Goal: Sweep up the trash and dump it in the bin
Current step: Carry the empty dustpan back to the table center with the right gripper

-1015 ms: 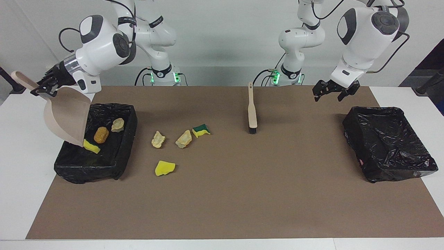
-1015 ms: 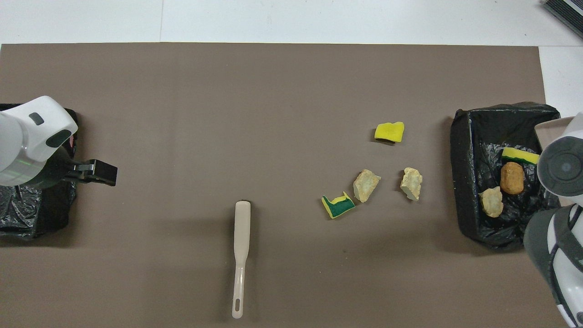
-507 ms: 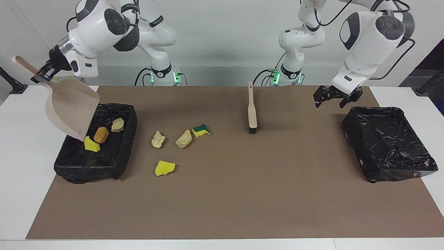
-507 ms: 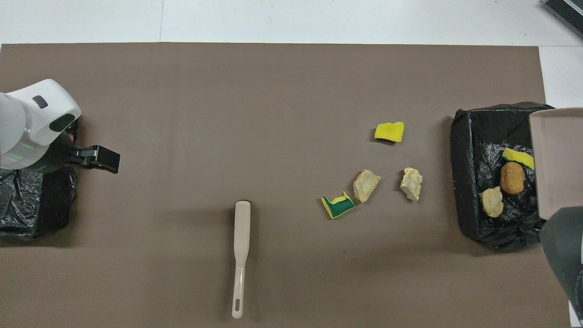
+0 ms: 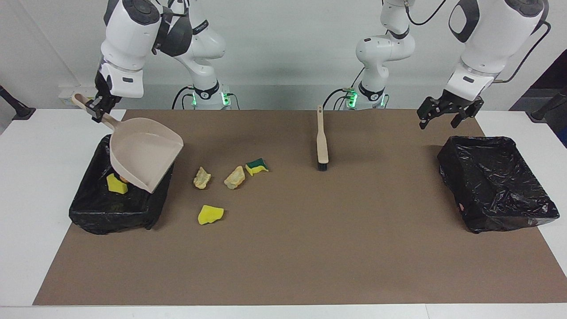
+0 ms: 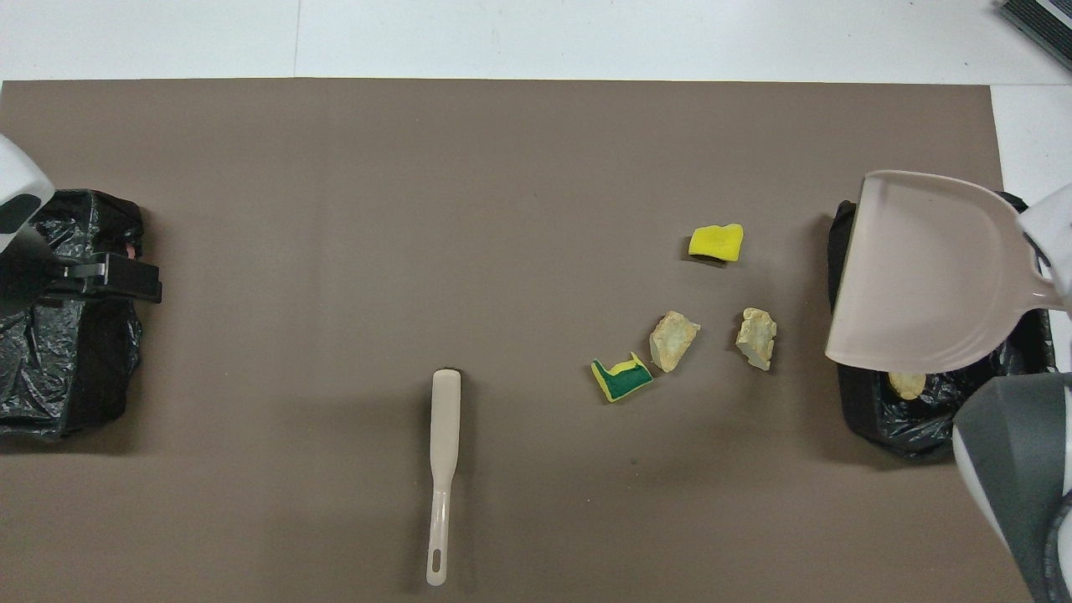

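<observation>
My right gripper (image 5: pixel 98 109) is shut on the handle of the beige dustpan (image 5: pixel 144 157), held tilted over the black-lined bin (image 5: pixel 110 221) at the right arm's end. The pan (image 6: pixel 930 268) hides most of that bin (image 6: pixel 871 410). In the bin a yellow sponge chunk (image 5: pixel 116 184) and a pale lump (image 6: pixel 904 383) show. On the mat lie a yellow chunk (image 5: pixel 210 214), two pale lumps (image 5: pixel 202 178) (image 5: pixel 234 177) and a green-yellow sponge (image 5: pixel 257 166). My left gripper (image 5: pixel 438 122) is open and empty, over the mat's edge by the second bin.
A beige brush (image 5: pixel 322 141) lies on the brown mat near the robots, bristles pointing away from them; it also shows in the overhead view (image 6: pixel 442 469). A second black-lined bin (image 5: pixel 496 181) stands at the left arm's end.
The right gripper has swung the dustpan from steeply tipped over the bin to flatter, toward the mat's middle. The left gripper has moved toward its own end of the table.
</observation>
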`<action>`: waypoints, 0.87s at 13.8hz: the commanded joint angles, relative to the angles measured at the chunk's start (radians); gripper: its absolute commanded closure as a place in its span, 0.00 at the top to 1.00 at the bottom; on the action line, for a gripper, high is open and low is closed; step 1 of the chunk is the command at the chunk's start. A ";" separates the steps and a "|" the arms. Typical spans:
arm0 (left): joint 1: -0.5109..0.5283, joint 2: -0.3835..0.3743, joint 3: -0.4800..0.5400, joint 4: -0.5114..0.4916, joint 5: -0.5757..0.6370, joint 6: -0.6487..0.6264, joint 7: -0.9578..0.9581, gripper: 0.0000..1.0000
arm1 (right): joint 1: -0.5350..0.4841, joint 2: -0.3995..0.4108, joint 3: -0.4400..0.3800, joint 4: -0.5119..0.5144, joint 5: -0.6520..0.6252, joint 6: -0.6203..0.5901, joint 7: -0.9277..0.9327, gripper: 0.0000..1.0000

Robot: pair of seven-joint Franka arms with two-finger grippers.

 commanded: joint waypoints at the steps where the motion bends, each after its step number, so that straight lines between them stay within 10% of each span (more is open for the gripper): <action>1: 0.009 -0.013 0.000 0.006 -0.010 -0.008 -0.008 1.00 | 0.060 0.112 0.055 0.115 0.076 -0.068 0.227 0.00; 12: 0.011 -0.044 0.015 0.009 -0.027 -0.010 -0.006 1.00 | 0.374 0.696 0.055 0.724 0.312 -0.143 1.342 0.00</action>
